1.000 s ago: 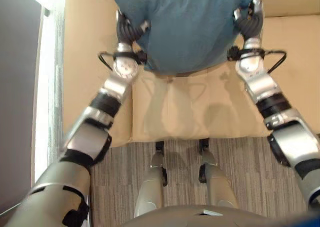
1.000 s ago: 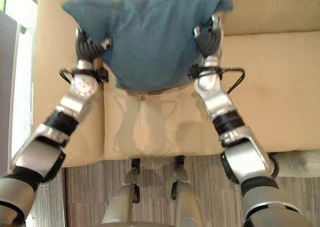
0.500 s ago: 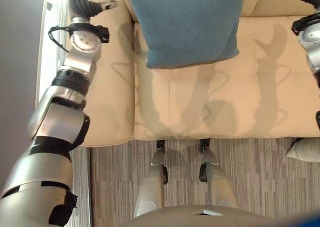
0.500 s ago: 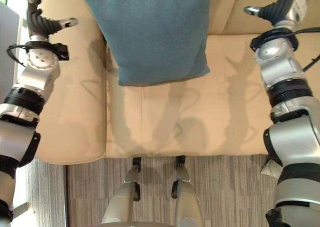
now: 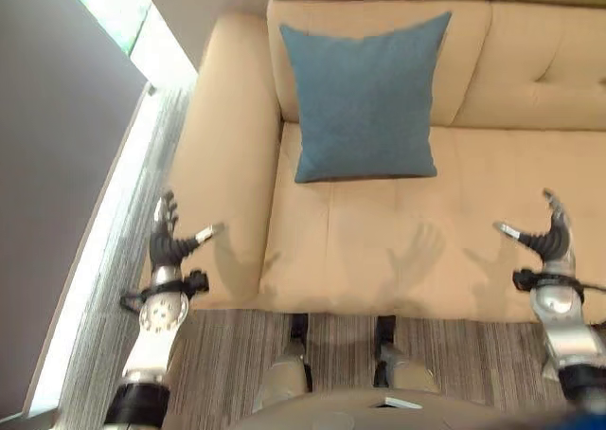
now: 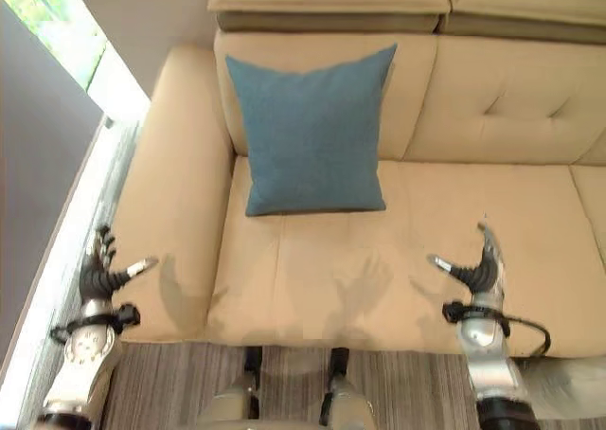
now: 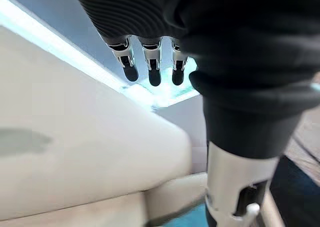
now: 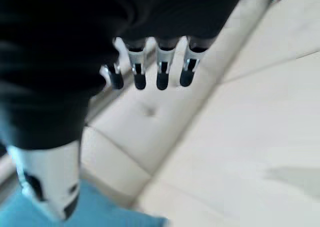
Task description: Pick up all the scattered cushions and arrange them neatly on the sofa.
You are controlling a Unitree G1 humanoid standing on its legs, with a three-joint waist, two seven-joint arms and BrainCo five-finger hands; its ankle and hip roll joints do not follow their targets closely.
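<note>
Blue cushion (image 6: 311, 134), upper centre against sofa (image 6: 492, 98) back, looks soft, light; grasp side edges; left hand (image 5: 169, 245), right hand (image 6: 476, 271) spread, empty.

Bare sofa (image 6: 492, 222) seat beside the blue cushion (image 6: 312, 132).

Cushion (image 6: 311, 136): plain teal blue, no pattern.
Sofa (image 6: 530, 212): plain beige, with a darker brown band under its top cushions.
Floor (image 5: 473, 373): grey-brown carpet, fine stripes.
Hands: silver fingers (image 7: 150, 62), dark tips, dark ribbed covers.
</note>
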